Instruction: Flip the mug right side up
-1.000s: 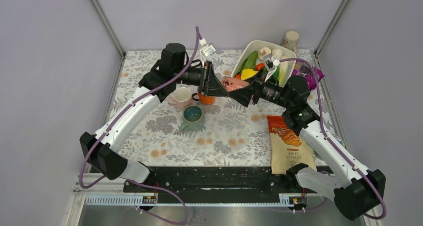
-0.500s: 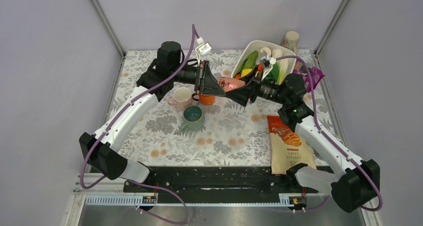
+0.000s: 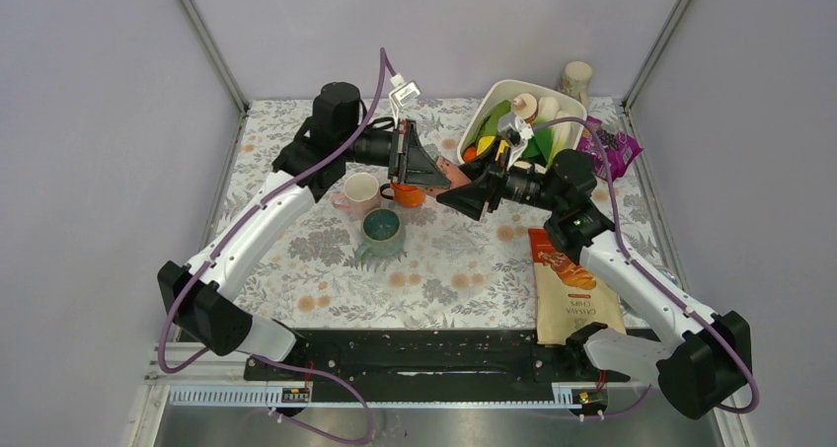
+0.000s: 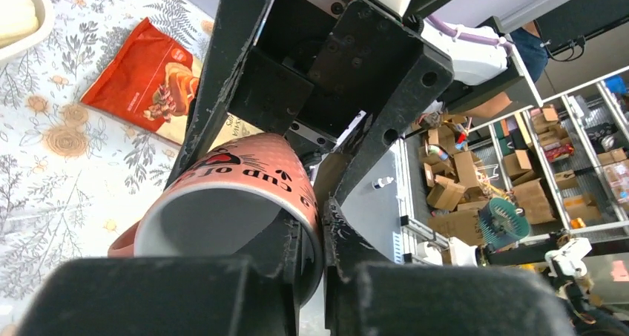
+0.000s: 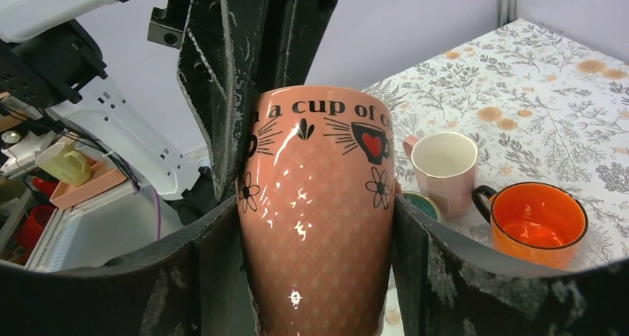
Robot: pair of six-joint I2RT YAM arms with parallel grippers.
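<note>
The salmon-pink mug (image 3: pixel 450 170) with black lettering hangs in the air above the table's middle, lying roughly level between both arms. Its mouth faces my left gripper (image 3: pixel 431 169). In the left wrist view the left gripper (image 4: pixel 315 219) is shut on the mug (image 4: pixel 222 191) at its rim, one finger inside and one outside. My right gripper (image 5: pixel 317 211) holds the mug (image 5: pixel 319 180) by its body, with a finger pressed on each side. The mug's handle is barely visible.
Below the held mug stand a pale pink mug (image 3: pixel 358 192), an orange mug (image 3: pixel 410 196) and a teal mug (image 3: pixel 381 228). A white bin (image 3: pixel 570 105) of play food sits at the back right. A chips bag (image 3: pixel 572 287) lies at the front right.
My left gripper has shut on the mug's rim. The right arm has shifted a little to the left with the mug still in its grip.
</note>
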